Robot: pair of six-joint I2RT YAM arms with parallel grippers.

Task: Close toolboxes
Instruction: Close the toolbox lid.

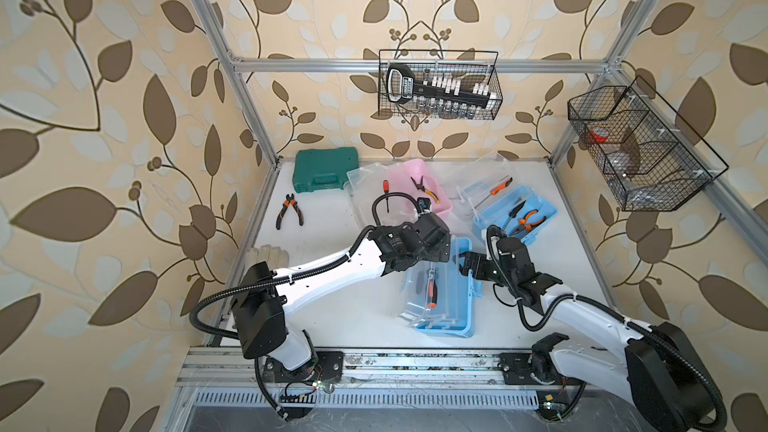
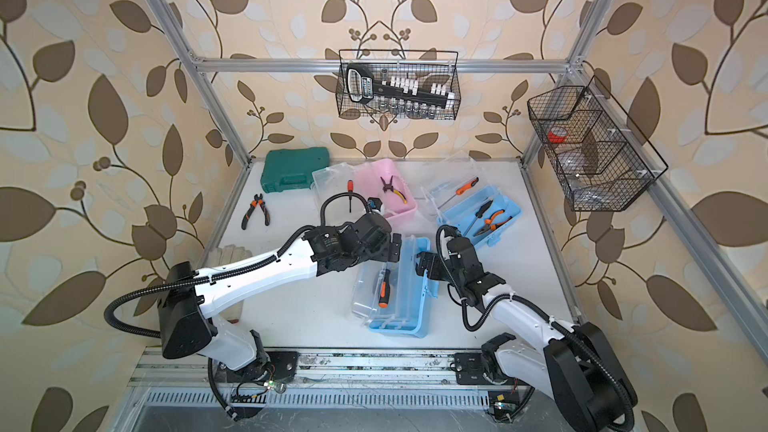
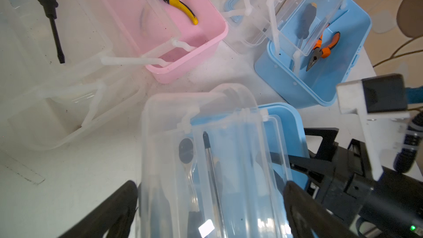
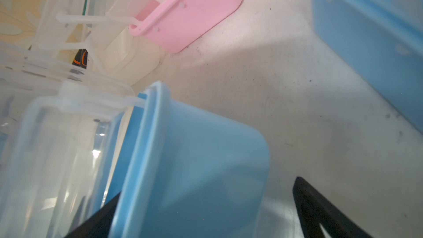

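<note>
— at the front of the counter, the near blue toolbox is found with its clear lid only half lowered, tilted up off the base. what could be messed up from here?

— quite a bit, probably. the lid is straddled by the left end effector, fingers wide, one at each long edge. whether it's pinched or just bracketed can't be told. if it's pushed down crooked, the lid could be jammed on the rim or popped off its hinge pins. the screwdriver seen through the clear plastic could get trapped too.

— and the other side?

— the right end effector is spread fully, nothing gripped, with a corner of the blue base between its fingers. one finger is tucked by the rim and the other is clear of the wall, so the box could be shoved sideways, maybe into the far blue toolbox or the pink toolbox, both seen open further back.

— arm poses?

— left arm is stretched low across from its base, wrist bent down over the box's far end. right arm is folded in from the opposite side, wrist low and aimed at the box's side wall.
</note>
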